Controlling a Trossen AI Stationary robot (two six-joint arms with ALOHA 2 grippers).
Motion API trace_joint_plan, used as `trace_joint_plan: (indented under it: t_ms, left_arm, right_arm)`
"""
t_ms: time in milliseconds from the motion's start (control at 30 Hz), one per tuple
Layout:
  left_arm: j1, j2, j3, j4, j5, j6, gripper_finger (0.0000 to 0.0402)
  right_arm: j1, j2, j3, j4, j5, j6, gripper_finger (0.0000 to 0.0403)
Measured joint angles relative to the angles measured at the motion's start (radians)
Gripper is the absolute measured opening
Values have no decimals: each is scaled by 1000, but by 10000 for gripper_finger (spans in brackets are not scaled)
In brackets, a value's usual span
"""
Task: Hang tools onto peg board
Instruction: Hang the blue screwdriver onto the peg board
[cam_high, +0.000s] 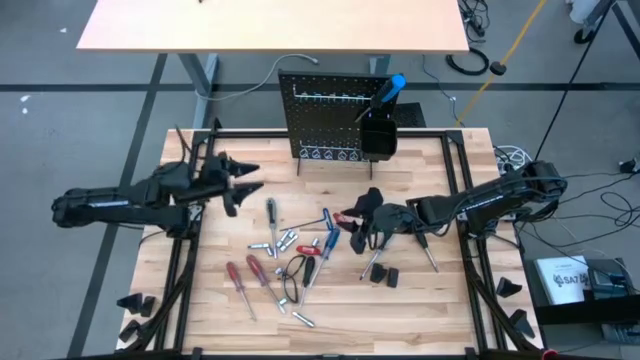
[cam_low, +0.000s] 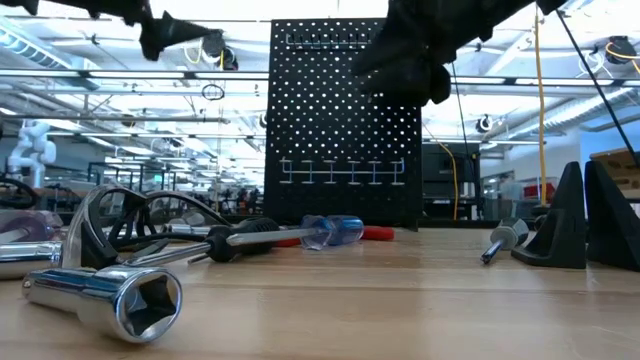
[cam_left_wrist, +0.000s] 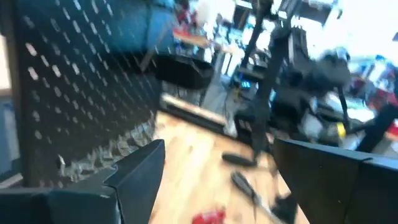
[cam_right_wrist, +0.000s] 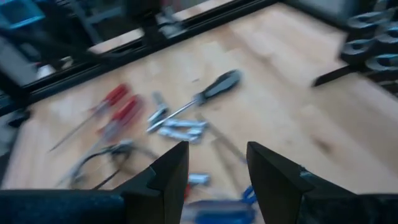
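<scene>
The black peg board (cam_high: 320, 115) stands upright at the table's far edge. A blue-handled screwdriver (cam_high: 392, 88) sticks up out of its black bin (cam_high: 378, 135). Loose tools lie flat mid-table: two red-handled screwdrivers (cam_high: 250, 280), a blue-handled one (cam_high: 330, 240), a black-handled one (cam_high: 272, 215), pliers (cam_high: 300, 268) and silver sockets (cam_low: 110, 295). My left gripper (cam_high: 245, 185) hovers open at the left, above the table, facing the peg board (cam_left_wrist: 74, 93). My right gripper (cam_high: 362, 212) hangs open above the tools at centre right, tilted down, with nothing between its fingers (cam_right_wrist: 171, 171).
Small black wedge blocks (cam_high: 385, 273) sit near the right gripper and at the table's near corners (cam_high: 135, 300), (cam_high: 508, 288). Another dark-handled screwdriver (cam_high: 427, 252) lies under the right arm. Black rails run along the table's sides. A second wooden table (cam_high: 270, 25) stands beyond the peg board.
</scene>
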Motion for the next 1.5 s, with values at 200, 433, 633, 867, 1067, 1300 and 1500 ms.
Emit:
trace_joint_plan:
  t_ms: [200, 433, 633, 867, 1067, 1300, 1500]
  left_arm:
    - [-72, -4, -118, 113, -22, -69, 306]
    - [-122, -2, -176, 52, -235, -269, 306]
    - [-149, 51, -185, 13, -311, -313, 306]
    - [-153, 138, -185, 111, -319, -197, 306]
    - [-153, 180, -185, 216, -197, -38, 306]
    - [-153, 212, -185, 244, 8, -2, 306]
    - [-153, 263, -185, 255, 23, -22, 306]
  right_arm:
    - [0, 29, 0, 3, 25, 30, 155]
    - [-1, 47, 0, -2, 26, 31, 155]
    - [-2, 47, 0, -3, 39, 27, 155]
    - [-8, 47, 0, -3, 44, 27, 155]
    - [-12, 47, 0, -22, 36, 116, 155]
    - [-2, 46, 0, -74, 31, 158, 155]
    - [2, 21, 0, -474, 34, 405, 155]
